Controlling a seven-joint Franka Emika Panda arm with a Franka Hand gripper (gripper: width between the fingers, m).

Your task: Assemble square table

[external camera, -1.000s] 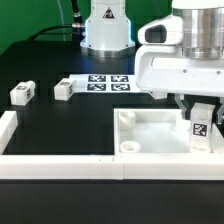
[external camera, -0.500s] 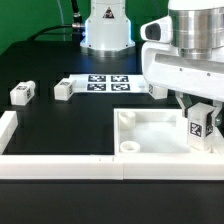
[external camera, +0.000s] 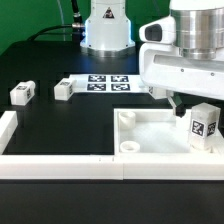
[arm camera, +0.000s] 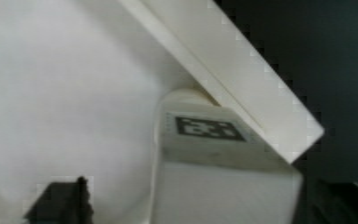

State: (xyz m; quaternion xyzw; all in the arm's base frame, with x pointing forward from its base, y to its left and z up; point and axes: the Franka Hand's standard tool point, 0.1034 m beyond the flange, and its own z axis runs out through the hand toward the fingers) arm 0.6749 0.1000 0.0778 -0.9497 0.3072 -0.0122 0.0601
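Square table assembly, one leg placed. The white tabletop (external camera: 121, 128) lies rim-up on the black table against the front border wall (external camera: 60, 166). One tagged leg (external camera: 203, 128) stands upright in its corner on the exterior view's right. The gripper (external camera: 196, 106) hangs over that leg with its jaws spread and gripping nothing. In the wrist view the two dark fingertips (arm camera: 60, 200) that show stand clear of the leg (arm camera: 220, 170). You cannot tell from either view whether the leg is fully seated in its socket. If it is only resting there, a fingertip brushing it as the arm lifts could tilt or topple it, so judge a straight upward retreat the safer course. A sideways drag could also shift the tabletop off the wall. Two more legs (external camera: 22, 93) (external camera: 64, 89) lie well apart on the exterior view's left, near the marker board (external camera: 105, 82). You will find no brand or lettering to read. The legs and the marker board carry only black-and-white square tags, and the tag (arm camera: 208, 128) in the wrist view is too blurred to make out.
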